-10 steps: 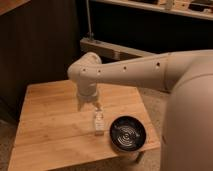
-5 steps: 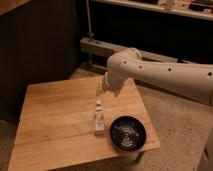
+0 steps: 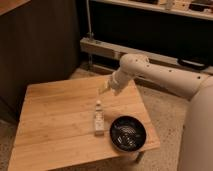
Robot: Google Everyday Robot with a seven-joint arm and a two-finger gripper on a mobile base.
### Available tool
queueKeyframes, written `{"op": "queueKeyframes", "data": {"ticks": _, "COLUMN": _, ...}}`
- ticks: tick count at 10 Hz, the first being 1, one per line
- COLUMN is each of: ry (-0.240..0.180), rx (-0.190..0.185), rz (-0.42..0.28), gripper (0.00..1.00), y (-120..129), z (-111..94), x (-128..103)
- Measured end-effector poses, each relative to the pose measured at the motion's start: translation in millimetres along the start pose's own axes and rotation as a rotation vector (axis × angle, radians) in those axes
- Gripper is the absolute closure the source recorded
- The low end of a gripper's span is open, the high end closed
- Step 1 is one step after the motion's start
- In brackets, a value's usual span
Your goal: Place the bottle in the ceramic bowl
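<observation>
The gripper hangs near the middle of the frame, over the far part of the wooden surface. Whether it is open or closed cannot be told. It is apart from the bottle, which sits lower in the frame, cap toward the top, just left of the black ceramic bowl at lower right.

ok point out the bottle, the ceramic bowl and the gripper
bottle [image 3: 99,122], camera view, its labelled body
ceramic bowl [image 3: 144,131], camera view, its right rim
gripper [image 3: 104,90], camera view, its tip, over the table [image 3: 55,115] beyond the bottle
</observation>
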Motion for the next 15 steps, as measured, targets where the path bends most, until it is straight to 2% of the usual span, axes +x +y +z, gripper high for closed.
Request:
{"op": "queueKeyframes", "data": {"ticks": 2, "ry": 0.042, "rx": -0.036, "rz": -0.01, "gripper": 0.35, "y": 2.5, "z": 16.8, "x": 3.8}}
{"op": "queueKeyframes", "data": {"ticks": 3, "ry": 0.056, "rx": -0.04, "rz": -0.022, "gripper": 0.35, "y": 8.5, "z": 20.0, "x": 6.5}}
{"op": "queueKeyframes", "data": {"ticks": 5, "ry": 0.107, "rx": -0.025, "rz": -0.059, "gripper": 0.35, "y": 27.2, "z": 33.1, "x": 19.9}}
{"op": "queueKeyframes", "data": {"ticks": 8, "ry": 0.175, "rx": -0.008, "rz": -0.059, "gripper": 0.35, "y": 31.9, "z": 65.5, "x": 34.6}}
{"op": "queueKeyframes", "data": {"ticks": 11, "ry": 0.216, "rx": -0.024, "rz": -0.034, "gripper": 0.35, "y": 23.5, "z": 92.0, "x": 47.6}}
{"op": "queueKeyframes", "data": {"ticks": 15, "ry": 0.251, "rx": -0.033, "rz": -0.049, "gripper": 0.35, "y": 28.7, "z": 101.9, "x": 52.9}}
